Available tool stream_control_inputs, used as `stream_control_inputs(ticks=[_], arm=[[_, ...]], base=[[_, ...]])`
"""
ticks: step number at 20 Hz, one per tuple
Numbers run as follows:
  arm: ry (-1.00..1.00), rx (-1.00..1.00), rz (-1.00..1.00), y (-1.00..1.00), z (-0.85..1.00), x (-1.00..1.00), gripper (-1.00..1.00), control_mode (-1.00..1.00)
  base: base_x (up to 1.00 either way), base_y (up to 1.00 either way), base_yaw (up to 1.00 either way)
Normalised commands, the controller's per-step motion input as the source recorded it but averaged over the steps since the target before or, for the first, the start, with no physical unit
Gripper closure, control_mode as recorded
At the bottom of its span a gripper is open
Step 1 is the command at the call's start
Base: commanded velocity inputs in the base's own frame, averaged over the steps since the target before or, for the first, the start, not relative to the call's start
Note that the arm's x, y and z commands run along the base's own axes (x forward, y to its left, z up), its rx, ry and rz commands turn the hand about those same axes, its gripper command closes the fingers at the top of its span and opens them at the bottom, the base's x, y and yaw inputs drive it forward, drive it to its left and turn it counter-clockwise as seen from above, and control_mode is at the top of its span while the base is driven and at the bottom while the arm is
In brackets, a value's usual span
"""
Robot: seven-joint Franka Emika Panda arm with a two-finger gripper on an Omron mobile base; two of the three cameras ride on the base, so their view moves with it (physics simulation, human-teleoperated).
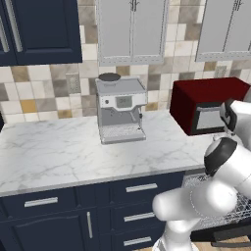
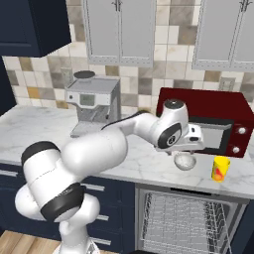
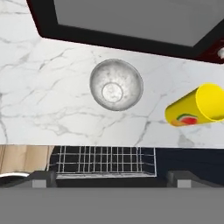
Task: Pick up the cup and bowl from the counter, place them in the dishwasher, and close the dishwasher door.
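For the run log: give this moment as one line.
tool open above bowl | cup beside bowl on counter | dishwasher open | nothing held

On the surface we find the bowl in front of the microwave, with the cup upright just to its right, the two near but apart. The coffee machine stands well to the left, against the tiled wall. Below the surface's front edge, under bowl and cup, we see the dishwasher open with its rack pulled out; drawers lie to its left.
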Motion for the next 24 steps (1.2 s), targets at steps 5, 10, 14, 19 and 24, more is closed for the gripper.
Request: stream_control_inputs(ticks=[5,10,14,19,24], arm=[[0.00,0.00,0.00,-0.45,-0.09,0.25,-1.00,-1.00],[0.00,0.00,0.00,-0.40,-0.18,0.18,-1.00,-1.00],[0.00,0.00,0.00,-0.37,-0.21,0.15,-1.00,-1.00],[0.00,0.00,0.00,-0.33,-0.22,0.19,-1.00,-1.00],[0.00,0.00,0.00,-0.35,-0.11,0.20,-1.00,-1.00]], base=[[0.00,0.00,0.00],[0.00,0.00,0.00],[0.00,0.00,0.00],[0.00,0.00,0.00],[0.00,0.00,0.00]])
